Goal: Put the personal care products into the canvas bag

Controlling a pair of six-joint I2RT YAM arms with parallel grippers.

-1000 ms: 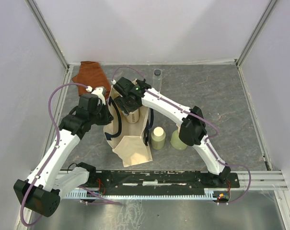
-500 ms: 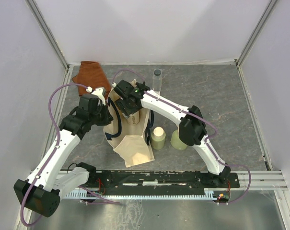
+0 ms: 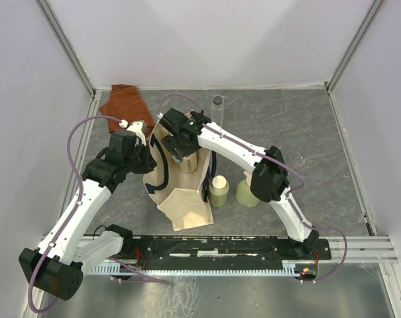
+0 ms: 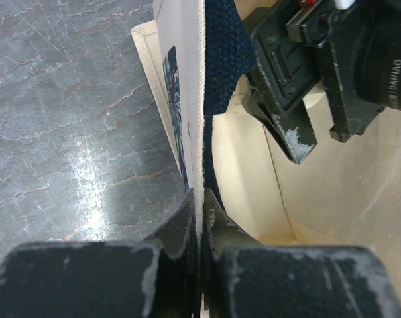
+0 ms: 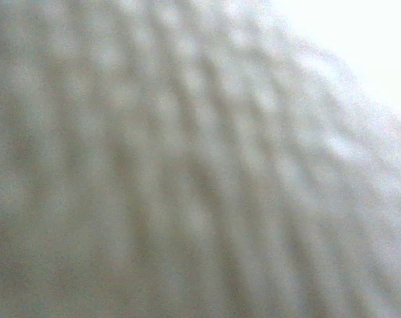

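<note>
The cream canvas tote bag with dark navy handles (image 3: pixel 184 204) stood on the grey marbled counter (image 3: pixel 306 142) between the two arms, with its mouth open upward. The left gripper (image 4: pixel 200 211) was closed tight on the left rim of the bag and held the mouth open. The right gripper (image 3: pixel 185 147) was deep inside this mouth. Its wrist camera showed only blurred canvas weave, but its fingers were apart. A cream bottle (image 3: pixel 189 161) seemed to lie just under it, inside the bag. The step in hand was probably the delivery of this bottle. Two pale green bottles (image 3: pixel 219 190) (image 3: pixel 248 193) stood just beside the bag on its right, and a slim clear bottle with a dark cap (image 3: pixel 217 110) stood further back. The next move would call for a clean lift out, without catching the handles.
</note>
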